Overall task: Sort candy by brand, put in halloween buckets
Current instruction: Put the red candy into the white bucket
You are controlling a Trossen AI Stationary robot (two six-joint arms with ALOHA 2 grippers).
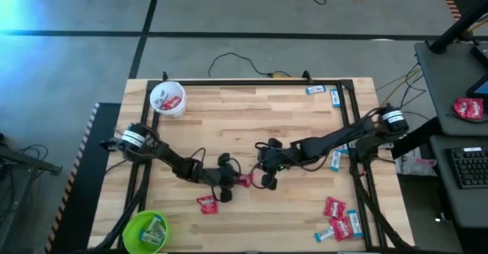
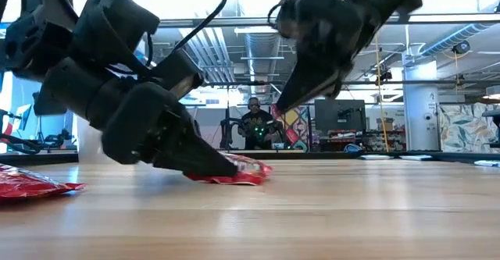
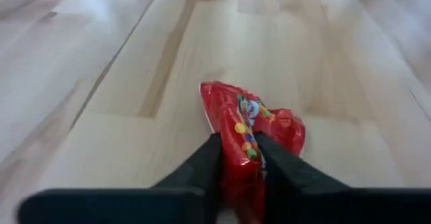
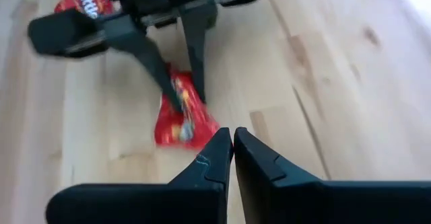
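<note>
While I run this remotely, quick notes per item, candy first.

target candy: red candy (image 3: 249, 133) lying on the bench (image 1: 259, 124) near its middle, crinkled wrapper, coloured dots printed on it.
handling: I judge it light, soft and crushable, wrapper slick; take it across the narrow width or by a bunched edge, not flat from above.
grip point now: wrapper is already pinched up between two dark fingers (image 3: 202, 170), one on each side, so it stands folded on edge.
left pincer (image 1: 227, 187): clenched on the red candy, tips down at the bench surface; low view shows the wrapper poking out just ahead of the tips.
lift status: not off the bench yet as far as I can tell; candy touches the wood.
right pincer (image 4: 233, 143): clenched, grasping nothing, hovering just beside the same candy on the opposite side from the left one, tips apart from the wrapper.
risk: I reckon the foil could slip out on the lift.
other candy: second red piece (image 1: 207, 203) near the left pincer; mixed red and blue pieces (image 1: 337, 220) at the right front corner; blue ones (image 1: 324, 91) at the far right edge.
white bucket (image 1: 168, 99): far left corner, red candy inside.
green bucket (image 1: 146, 229): near left corner, something pale inside, cannot tell which brand.
next call: my guess is red goes to the white bucket.
</note>
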